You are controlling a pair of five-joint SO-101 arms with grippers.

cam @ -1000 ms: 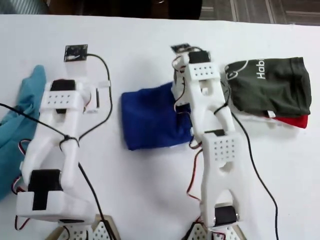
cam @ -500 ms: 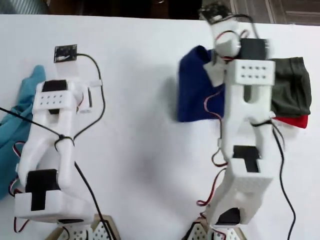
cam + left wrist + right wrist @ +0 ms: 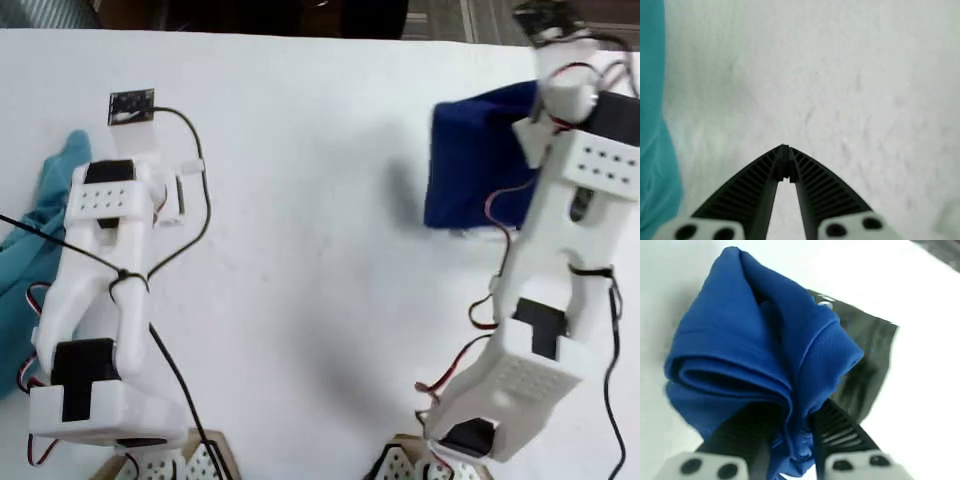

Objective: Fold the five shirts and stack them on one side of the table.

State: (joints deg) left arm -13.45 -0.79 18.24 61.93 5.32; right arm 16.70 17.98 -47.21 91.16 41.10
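In the high view, the folded blue shirt [image 3: 475, 170] is seen lifted at the far right of the bench [image 3: 300, 200], held at the end of the right arm [image 3: 560, 260]. A second ago it lay in the middle of the bench, and it has since been swung across to the side where three other folded shirts were stacked. That spot is now hidden beneath the arm and the blue cloth. The left arm [image 3: 110, 250] has hardly been moved and is parked just beside the crumpled teal shirt [image 3: 45, 230] at the left edge. In the left wrist view, the left tool [image 3: 785, 160] is shown closed tip to tip on nothing above bare bench, with the teal shirt along one side. In the right wrist view, the right tool [image 3: 800, 412] is seen clamped on a bunched fold of the blue shirt, which hangs over the dark green shirt [image 3: 865, 360]. The carry is judged nearly complete: the blue shirt is placed to be set down on the stack, while the teal shirt is left unfolded.
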